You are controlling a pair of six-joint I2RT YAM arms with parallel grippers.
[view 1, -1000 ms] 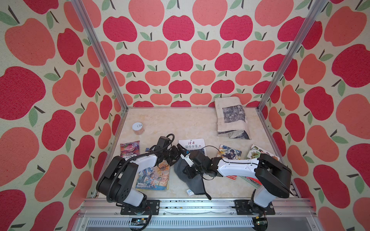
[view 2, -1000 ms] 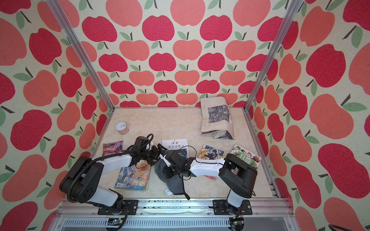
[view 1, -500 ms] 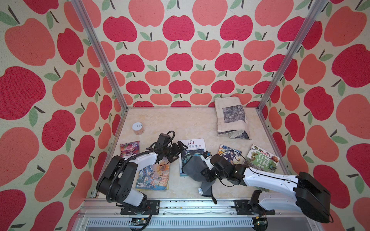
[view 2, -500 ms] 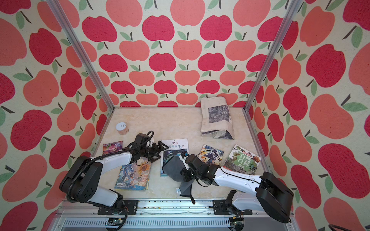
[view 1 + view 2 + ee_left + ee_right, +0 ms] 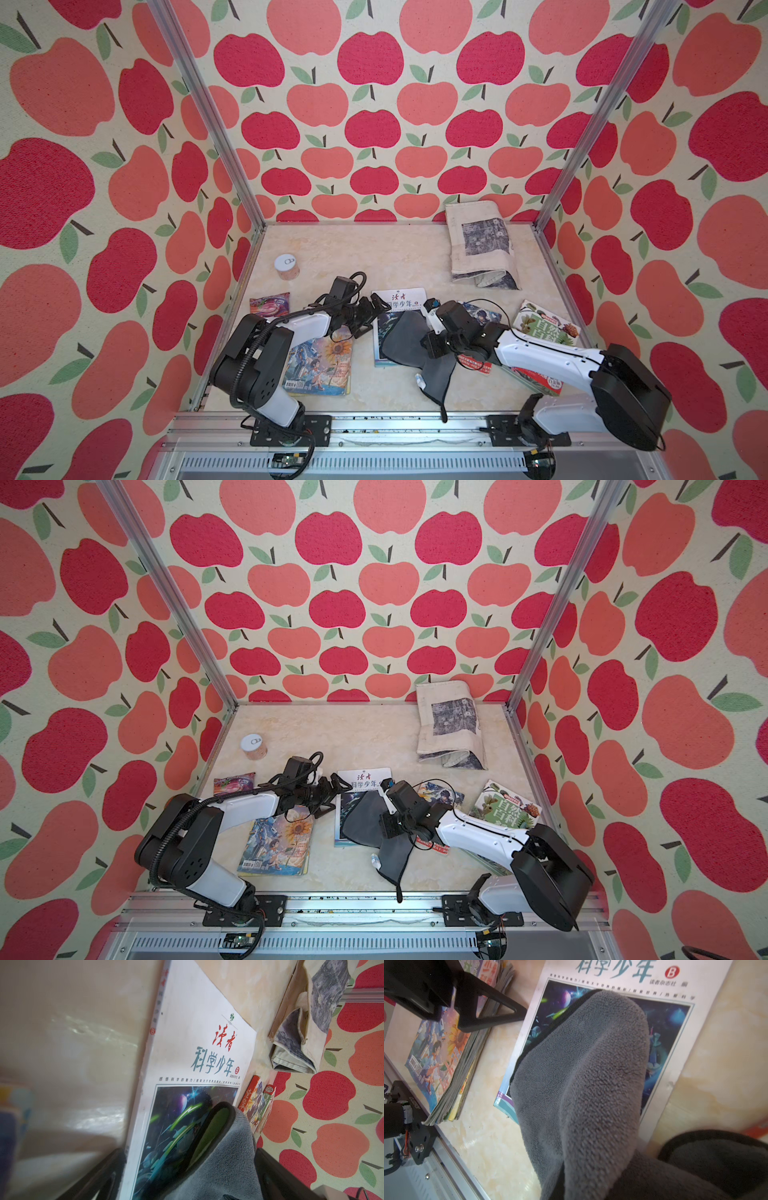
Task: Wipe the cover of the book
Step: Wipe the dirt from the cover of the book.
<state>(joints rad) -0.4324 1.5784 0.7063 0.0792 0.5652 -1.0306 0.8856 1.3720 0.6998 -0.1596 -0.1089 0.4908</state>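
The marbled surface [image 5: 353, 257] carries everything. The book [image 5: 401, 300] I am to wipe lies flat near its middle, front cover up, between my two arms. That flat, face-up lie is what lets a cloth run across it.

The grey cloth [image 5: 581, 1064] is draped over the lower, pictured half of the cover, with a loose tail trailing off the book's near edge onto the surface. The white title band is bare, so I judge the wipe has reached only part of the cover.

My right pincer [image 5: 430, 347] is clamped tight on a bunch of that cloth at the book's right side, which gives me a handle for dragging it. My left pincer [image 5: 371, 316] is spread to its widest and has hold of nothing. It sits at the book's left edge, one finger by the far corner, probably to stop the book sliding with the cloth. I cannot tell whether it actually presses down.

The biggest writing on the cover is teal: 科学少年. Above it, in red brush strokes, is 读者. Beside the teal title is a red disc with a white B, and under that, small, 读者杂志社 编. A green book [image 5: 544, 328] further right shows 自然.
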